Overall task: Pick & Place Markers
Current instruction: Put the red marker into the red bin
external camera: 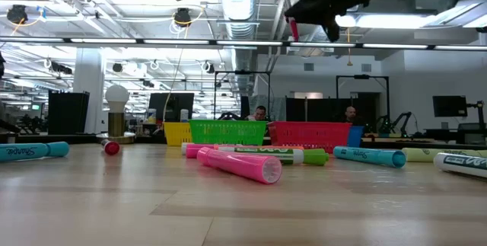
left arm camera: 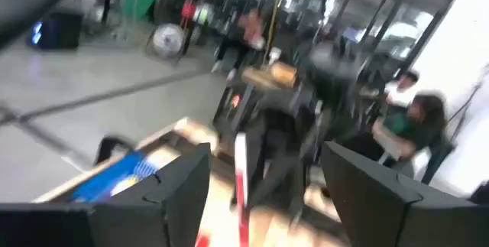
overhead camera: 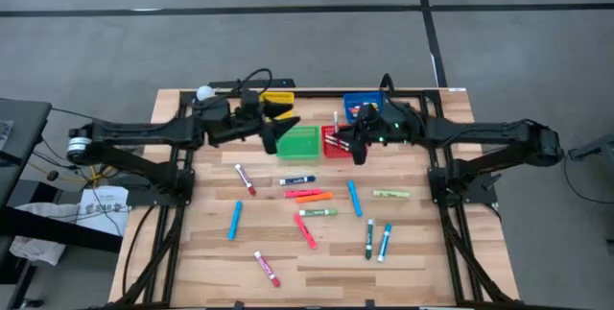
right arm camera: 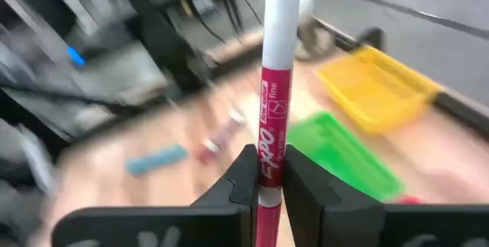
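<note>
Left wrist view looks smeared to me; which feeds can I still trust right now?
Left wrist view: heavily motion-blurred throughout. Right wrist view: the red marker in the right claw is sharp, the table behind it blurred. High view: evenly lit, sharp. Low view: nearest pink marker crisp, bright ceiling lights.

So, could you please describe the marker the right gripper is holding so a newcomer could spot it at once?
Find the row of baskets at the table's far edge, then the red basket. Above it the right gripper is shut on a red marker. Unlike the markers lying on the wood, this one is lifted, standing upright between the fingers.
</note>
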Controlling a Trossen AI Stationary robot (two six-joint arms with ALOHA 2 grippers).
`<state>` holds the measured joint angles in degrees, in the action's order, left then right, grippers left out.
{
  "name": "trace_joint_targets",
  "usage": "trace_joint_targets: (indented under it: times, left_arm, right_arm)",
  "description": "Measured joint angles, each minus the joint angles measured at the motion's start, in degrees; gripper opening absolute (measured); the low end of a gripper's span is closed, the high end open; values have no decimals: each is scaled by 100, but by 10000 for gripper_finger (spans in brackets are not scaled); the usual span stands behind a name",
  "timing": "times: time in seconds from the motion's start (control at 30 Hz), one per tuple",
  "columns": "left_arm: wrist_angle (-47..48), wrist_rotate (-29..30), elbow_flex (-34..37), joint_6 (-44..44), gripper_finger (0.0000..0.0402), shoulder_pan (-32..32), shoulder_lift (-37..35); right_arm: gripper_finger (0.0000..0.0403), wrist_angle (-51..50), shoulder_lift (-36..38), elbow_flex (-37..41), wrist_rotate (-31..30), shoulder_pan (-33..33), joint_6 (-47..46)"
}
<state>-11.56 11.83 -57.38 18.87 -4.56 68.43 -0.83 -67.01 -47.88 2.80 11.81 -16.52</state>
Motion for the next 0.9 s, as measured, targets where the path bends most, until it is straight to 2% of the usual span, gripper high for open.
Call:
trace_joint_targets:
  times: [0.03, 0.23, 0.4, 0.53, 0.7, 0.9]
  left_arm:
    - [227, 19, 30, -1, 248, 2, -99]
    - [182, 262, 769, 147, 246, 171, -587]
    - [-410, 620, 1610, 537, 247, 407, -893]
    - [-962, 830, 2266, 738, 245, 622, -1088]
    - [-1200, 963, 2857, 1096, 244, 800, -1300]
    - [-1348, 961, 3149, 1362, 244, 851, -1334]
  right_arm:
    - [31, -452, -27, -217, -2, 91, 255]
    - [31, -2464, -562, -1508, -137, 615, 1630]
    - [33, -3637, -1158, -2222, -291, 921, 2525]
    - [31, -4124, -1647, -2482, -281, 985, 2946]
    - [38, -4522, -2286, -2513, -278, 1005, 3319]
    - [35, -4580, -3000, -2513, -280, 997, 3636]
